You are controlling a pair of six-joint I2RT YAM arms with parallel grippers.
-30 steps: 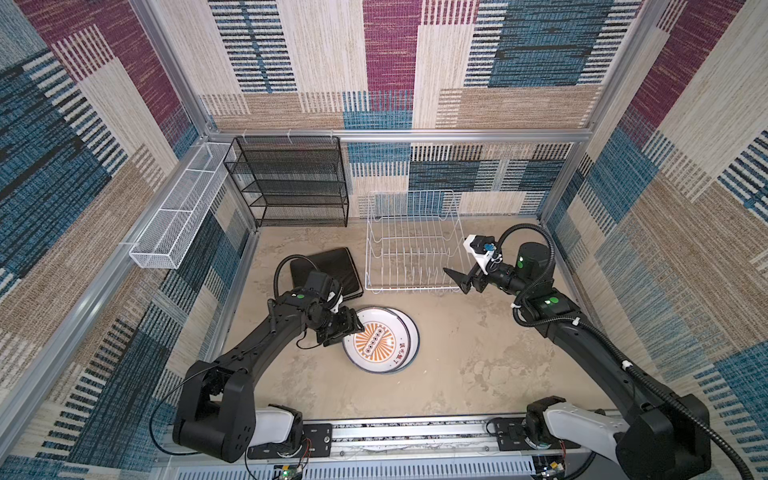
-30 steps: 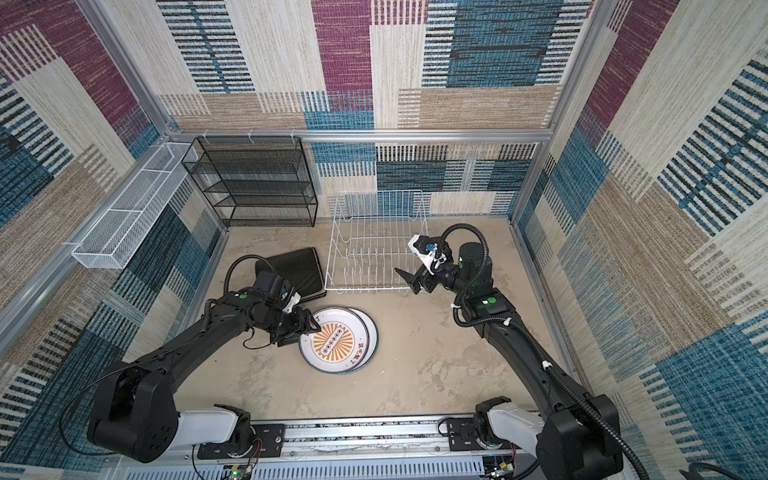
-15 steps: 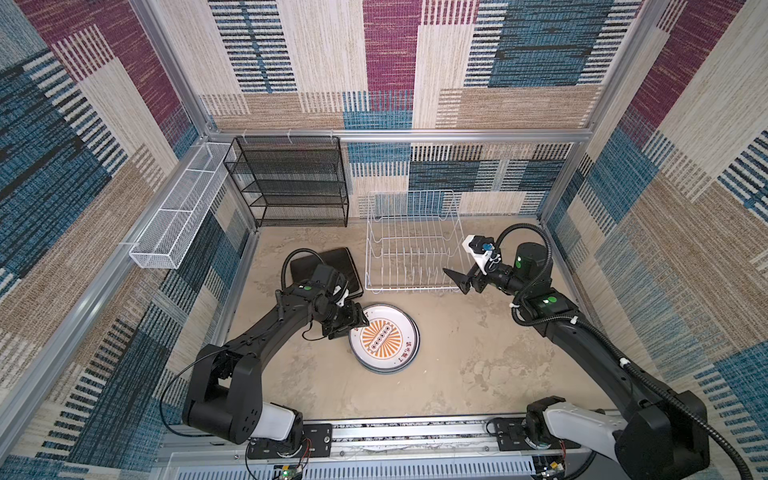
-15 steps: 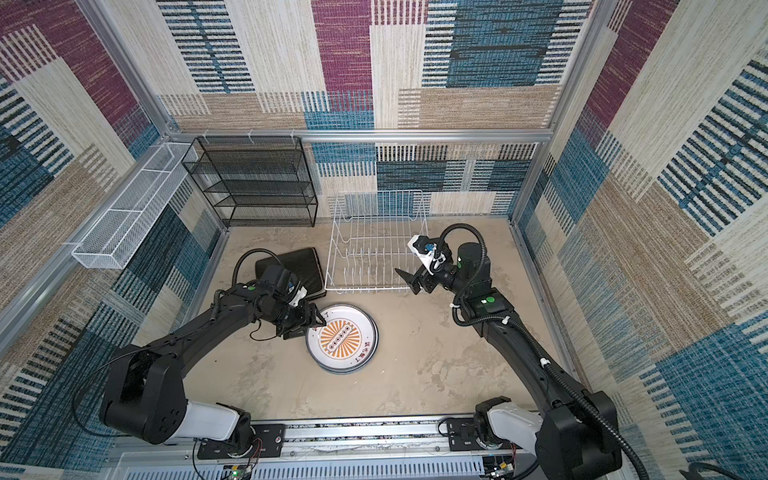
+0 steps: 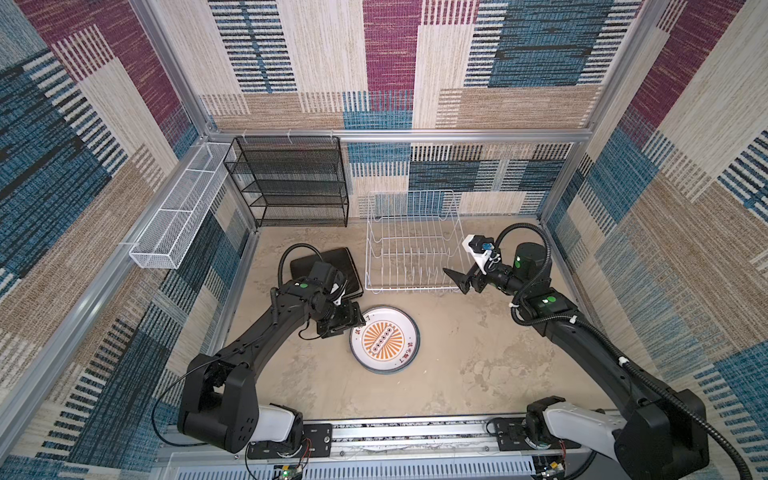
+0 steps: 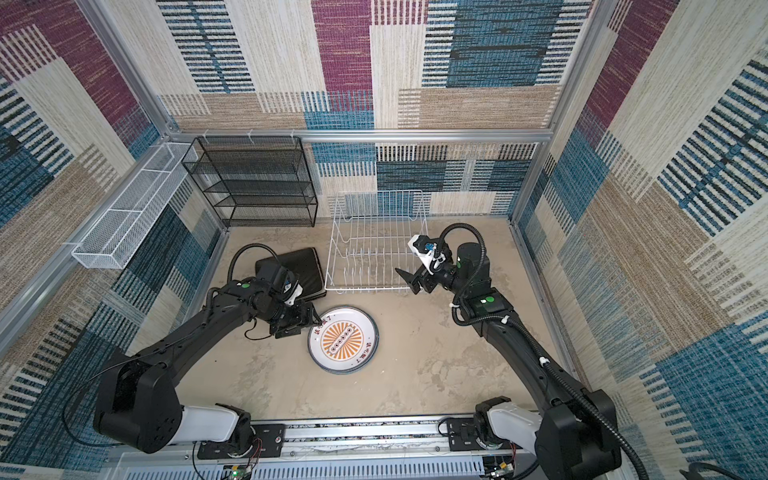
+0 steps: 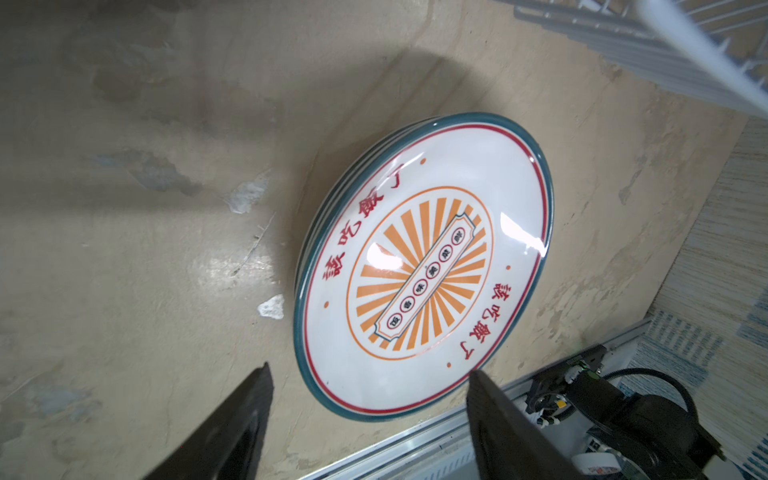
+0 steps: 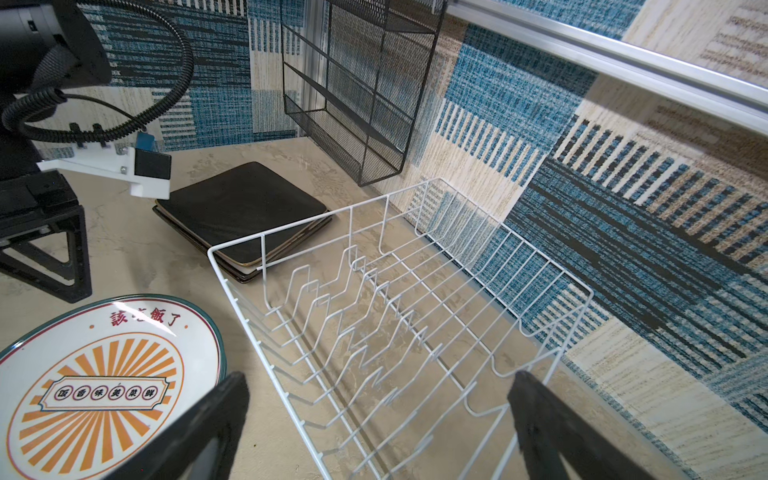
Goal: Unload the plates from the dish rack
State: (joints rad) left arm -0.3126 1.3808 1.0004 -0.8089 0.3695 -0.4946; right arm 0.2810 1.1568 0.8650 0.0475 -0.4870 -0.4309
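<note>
With the dish rack (image 5: 411, 245) empty, round plates (image 5: 384, 340) stacked on the table (image 5: 478, 374) at its 6 o'clock and square plates (image 5: 347, 266) at 9, my left fingers (image 7: 232, 428) stand spread beside the round stack and my right fingers (image 8: 203, 428) spread and empty at 4, so I judge unloading finished and need only lift clear.

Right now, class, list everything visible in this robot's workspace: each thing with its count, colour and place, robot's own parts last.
dish rack: one, white wire, holds no plates, back middle of the table.
round plates: one stack, count unclear, white with orange sunburst, in front of the rack.
square plates: one stack, count unclear, black backs up, left of the rack.
shelf unit: one, black mesh, against the back wall.
basket: one, long, white mesh, on the left wall.
left end effector: one, black, open, at the round plates' edge.
right end effector: one, black, open, at the rack's front right corner.
</note>
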